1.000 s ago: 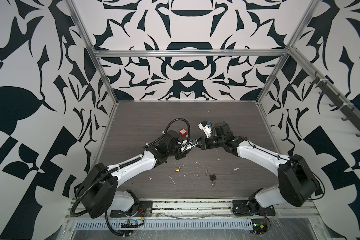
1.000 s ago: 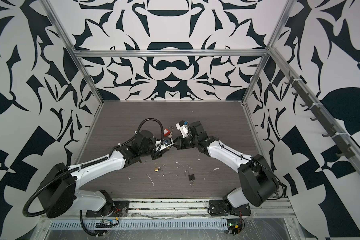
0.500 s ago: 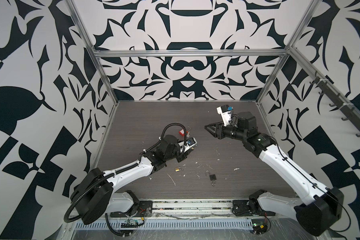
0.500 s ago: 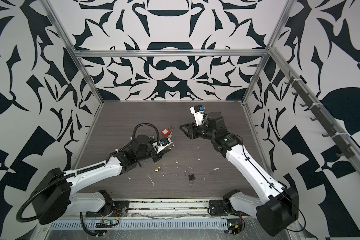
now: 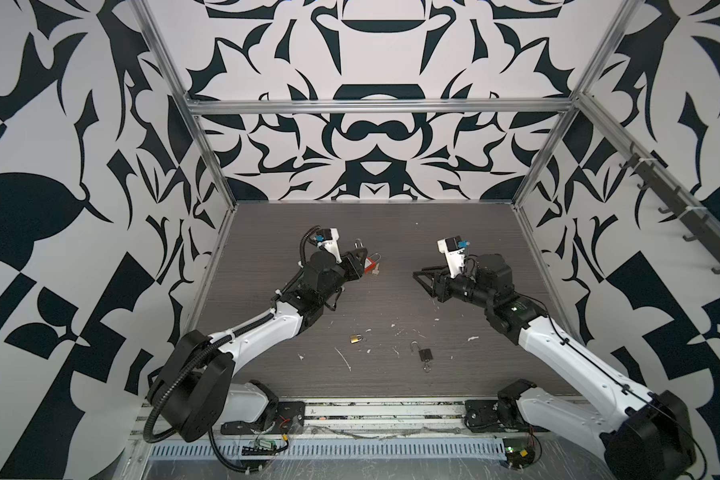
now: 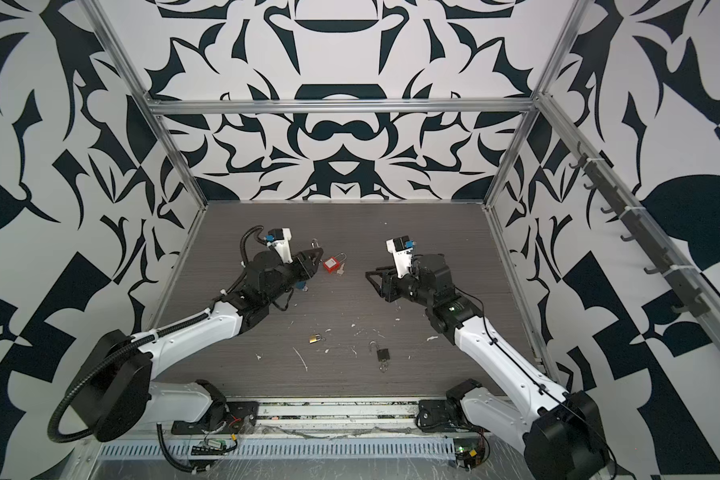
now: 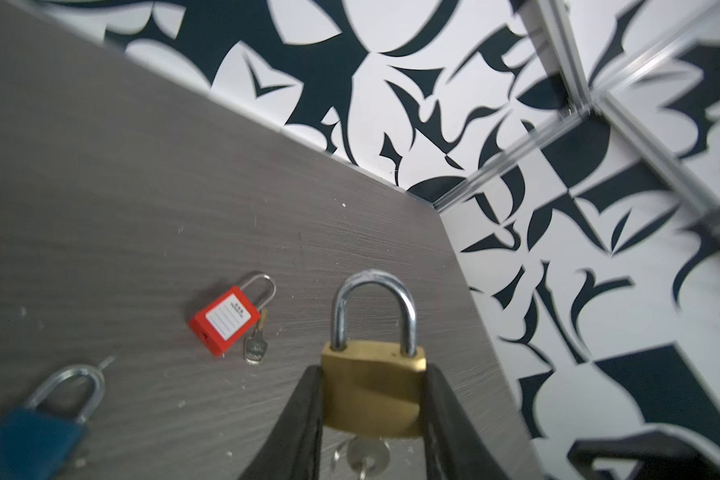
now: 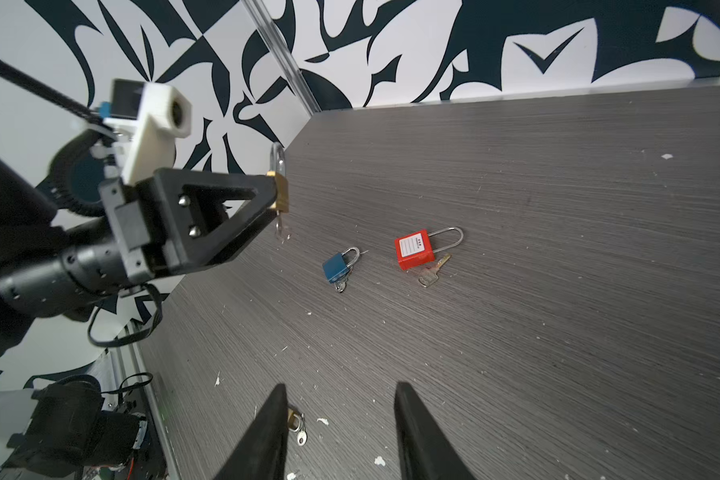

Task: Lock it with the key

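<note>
Left tool (image 7: 373,372) is pinching a brass padlock (image 7: 371,399) by the sides of its body, one black finger (image 7: 304,415) on each flank. The shackle (image 7: 373,291) points away from the wrist, and both legs look seated in the body. A key (image 7: 366,455) sticks out of the bottom of the lock. It's blurry up close, but the right wrist view shows it hanging below the body. The whole thing is held up off the desk (image 7: 121,187), over the far left part in both top views.

Right tool (image 8: 341,386) is spread with nothing between its fingers. It hangs above the desk on the right, well apart from the left one, with its tips aimed toward it.

On the desk just beside the held lock is a red padlock (image 7: 225,320) lying flat, with its own key (image 7: 255,347) touching it. A blue padlock (image 8: 335,268) lies near that. Closer to the robot bases there's a small brass padlock (image 5: 355,338) and a black padlock (image 5: 425,354) with its shackle popped up. White flecks are scattered all over that front area.
</note>
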`<act>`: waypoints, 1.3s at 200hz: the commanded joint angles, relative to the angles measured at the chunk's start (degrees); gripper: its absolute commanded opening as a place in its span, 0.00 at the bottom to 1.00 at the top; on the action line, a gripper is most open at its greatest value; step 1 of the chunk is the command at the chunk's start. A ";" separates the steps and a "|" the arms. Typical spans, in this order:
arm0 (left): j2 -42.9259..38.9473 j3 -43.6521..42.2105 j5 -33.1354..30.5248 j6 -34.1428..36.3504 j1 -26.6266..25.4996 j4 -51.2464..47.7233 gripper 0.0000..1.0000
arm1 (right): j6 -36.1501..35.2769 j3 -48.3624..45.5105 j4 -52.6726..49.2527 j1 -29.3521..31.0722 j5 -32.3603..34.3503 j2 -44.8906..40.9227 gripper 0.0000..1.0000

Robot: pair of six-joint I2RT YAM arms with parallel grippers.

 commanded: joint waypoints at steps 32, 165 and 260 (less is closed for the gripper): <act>4.11 0.25 6.08 -29.40 1.27 6.41 0.00 | -1.08 5.64 5.51 6.56 1.10 9.29 0.40; 2.66 1.99 8.12 -25.54 1.22 -1.10 0.00 | 1.19 16.90 11.25 11.33 6.17 26.11 0.27; 2.27 1.31 8.12 -25.31 1.23 -1.05 0.00 | 1.72 20.48 11.90 12.39 5.22 31.49 0.21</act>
